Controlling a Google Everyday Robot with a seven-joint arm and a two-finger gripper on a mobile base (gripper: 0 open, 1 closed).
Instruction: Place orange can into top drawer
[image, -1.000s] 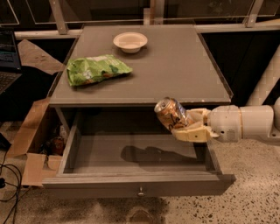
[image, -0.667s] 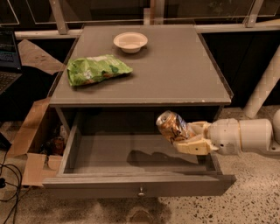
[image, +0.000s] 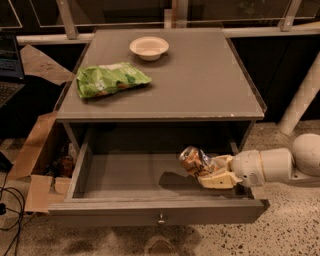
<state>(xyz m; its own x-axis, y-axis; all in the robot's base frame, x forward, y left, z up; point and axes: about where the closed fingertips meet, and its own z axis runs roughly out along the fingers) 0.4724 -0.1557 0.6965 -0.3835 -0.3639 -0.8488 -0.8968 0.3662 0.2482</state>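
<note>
Nearest the camera is the front panel of the drawer (image: 115, 216), with its small round knob (image: 161, 218) at the centre. The drawer stands pulled fully out, so its grey floor lies open to the view. The arm (image: 265, 167) reaches in from the right, across the drawer's right wall. At its end the tool (image: 201, 170) sits inside the drawer's outline, over the right part of the floor. Its pale fingers are closed round the can (image: 191, 160), one above and one below, and the can juts out to the left of them. The can's long axis runs roughly on from the arm's own line but tips up to the left, so that one end points toward the drawer's back left. A dark shadow lies on the floor just left of and below the can. By that I judge the can is close over the floor, though whether it already touches I cannot tell. The relation that matters is that the can is straight over the drawer floor and inside all four walls, nearer the right wall than the middle. A release here should therefore leave it in the drawer, and its tilt may let it roll leftward. Behind and above, the worktop (image: 210, 90) overhangs the drawer's back part, well apart from the tool. On it lie a green bag (image: 110, 79) at the left and, farther back, a pale bowl (image: 149, 47).
</note>
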